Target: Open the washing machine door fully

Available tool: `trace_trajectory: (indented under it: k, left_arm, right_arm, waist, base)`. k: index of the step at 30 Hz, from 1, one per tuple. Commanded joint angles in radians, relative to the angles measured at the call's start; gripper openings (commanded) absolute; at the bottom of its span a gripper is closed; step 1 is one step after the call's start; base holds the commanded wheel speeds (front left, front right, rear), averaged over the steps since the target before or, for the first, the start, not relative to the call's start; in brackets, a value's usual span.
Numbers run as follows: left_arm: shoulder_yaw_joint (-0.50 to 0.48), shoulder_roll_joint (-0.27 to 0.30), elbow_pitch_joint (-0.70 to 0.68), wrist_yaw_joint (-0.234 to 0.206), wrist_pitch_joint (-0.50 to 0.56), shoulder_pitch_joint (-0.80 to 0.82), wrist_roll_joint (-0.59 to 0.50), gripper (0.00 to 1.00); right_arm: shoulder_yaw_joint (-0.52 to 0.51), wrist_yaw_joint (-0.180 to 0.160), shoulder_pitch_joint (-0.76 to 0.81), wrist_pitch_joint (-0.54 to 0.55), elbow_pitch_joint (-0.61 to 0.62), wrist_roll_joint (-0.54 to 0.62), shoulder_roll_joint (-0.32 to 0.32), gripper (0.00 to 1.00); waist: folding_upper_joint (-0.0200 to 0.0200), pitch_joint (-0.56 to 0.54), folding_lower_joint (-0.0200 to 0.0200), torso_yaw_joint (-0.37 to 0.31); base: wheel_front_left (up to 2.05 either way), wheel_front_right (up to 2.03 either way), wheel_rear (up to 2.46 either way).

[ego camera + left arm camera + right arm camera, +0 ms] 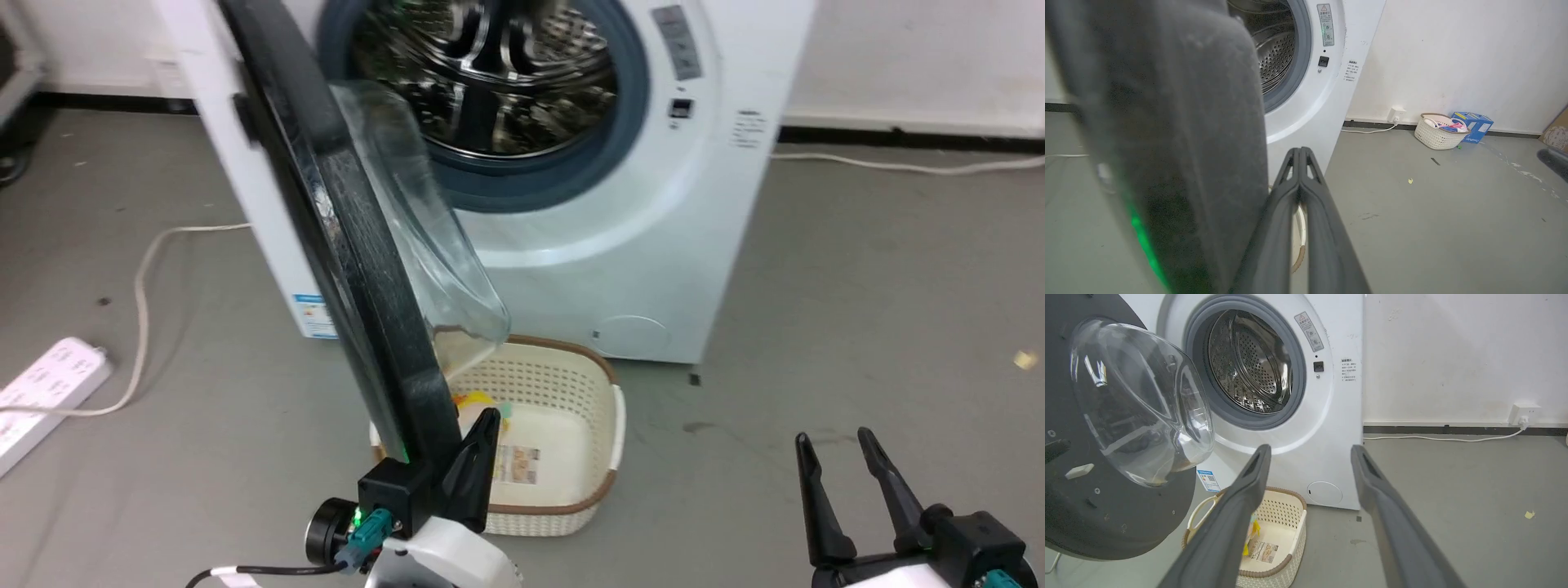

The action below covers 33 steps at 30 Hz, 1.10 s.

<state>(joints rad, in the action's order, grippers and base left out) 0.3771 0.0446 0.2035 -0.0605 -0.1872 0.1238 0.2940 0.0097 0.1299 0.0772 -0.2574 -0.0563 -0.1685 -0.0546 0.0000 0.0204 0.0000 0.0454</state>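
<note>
the door (359, 269) stood swung out from the left side of the machine (653, 269), roughly square to its front, glass bowl (424, 229) facing across the open drum (490, 73); i judged it only partly open. the left pincer (488, 420), fingers pressed together on nothing, lay just beside the door's lower edge on the bowl side, probably to push it wider like a rod. the right pincer (834, 441) hung spread and empty, well out from the machine, likely clear of the swing.
</note>
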Motion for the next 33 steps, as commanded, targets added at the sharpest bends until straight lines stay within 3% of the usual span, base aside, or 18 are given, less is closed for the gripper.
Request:
trace_trajectory:
  k: [1,17,22,33]
  left_arm:
    - [-0.016,0.016,0.004,-0.012,-0.010,-0.008,0.006,0.00]
    - [-0.123,0.109,-0.055,-0.068,0.006,-0.063,0.049,0.00]
    - [-0.185,0.151,-0.051,-0.080,-0.004,-0.027,0.068,0.00]
    - [-0.320,0.258,0.019,-0.091,-0.006,0.102,0.116,0.00]
  right_arm:
    - [0.001,0.001,0.013,-0.004,-0.005,-0.003,0.004,1.00]
    - [0.045,0.001,0.030,-0.004,-0.020,0.005,0.004,1.00]
    - [0.056,0.001,0.016,-0.004,-0.013,0.027,-0.001,1.00]
    - [0.060,0.001,-0.023,0.008,0.026,0.033,-0.082,1.00]
  waist:
    - [0.0000,-0.019,0.0000,0.046]
    - [0.0000,-0.019,0.0000,0.288]
    - [0.0000,0.040,0.0000,0.324]
    - [0.0000,0.203,0.0000,0.345]
  base:
    - [0.00,0.00,0.00]
    - [0.00,0.00,0.00]
    - [0.00,0.00,0.00]
    - [0.00,0.00,0.00]
